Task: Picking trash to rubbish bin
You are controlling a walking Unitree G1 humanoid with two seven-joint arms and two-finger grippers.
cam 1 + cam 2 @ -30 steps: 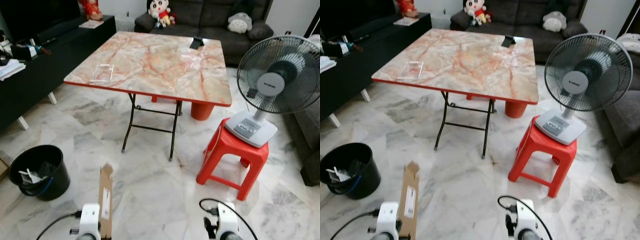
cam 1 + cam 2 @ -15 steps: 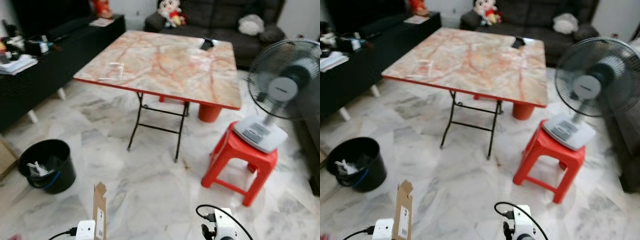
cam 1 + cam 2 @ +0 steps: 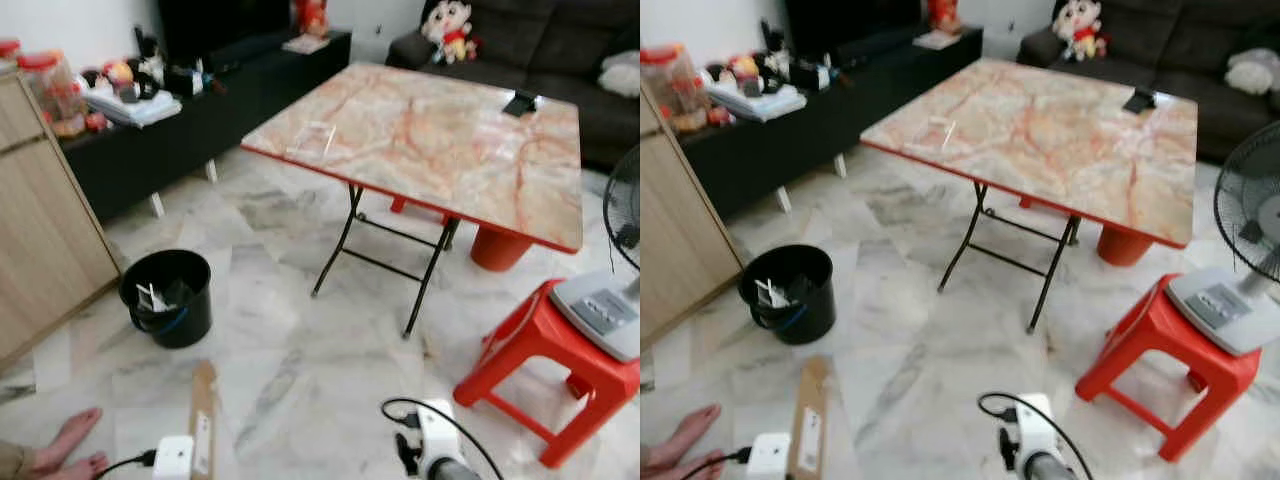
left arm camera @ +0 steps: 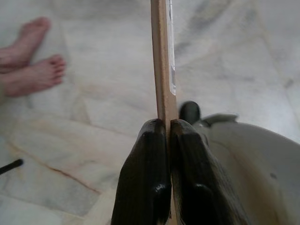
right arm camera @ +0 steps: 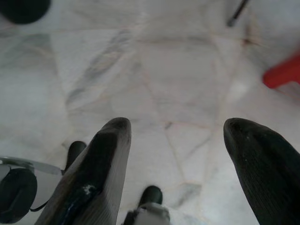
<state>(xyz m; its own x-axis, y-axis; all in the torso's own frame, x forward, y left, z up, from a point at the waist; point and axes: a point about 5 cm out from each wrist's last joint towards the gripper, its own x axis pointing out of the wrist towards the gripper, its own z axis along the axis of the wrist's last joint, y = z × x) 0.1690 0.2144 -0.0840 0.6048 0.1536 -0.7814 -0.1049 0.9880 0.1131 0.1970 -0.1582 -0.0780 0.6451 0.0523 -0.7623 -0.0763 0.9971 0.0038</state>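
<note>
On the marble floor ahead-left stands the round black plastic bin [image 3: 166, 297]. Left tool [image 4: 165, 154] pinches a flat brown cardboard strip [image 4: 162, 70] edge-on, carry step under way. Right tool [image 5: 180, 154] spread, idle. Next — approach the bin, bring strip over its rim, release.

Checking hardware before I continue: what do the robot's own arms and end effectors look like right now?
Each wrist ends in a white housing with a black cable looping off it: left wrist, right wrist. The left end effector and right end effector each have two long, glossy black fingers with rounded tips.
</note>
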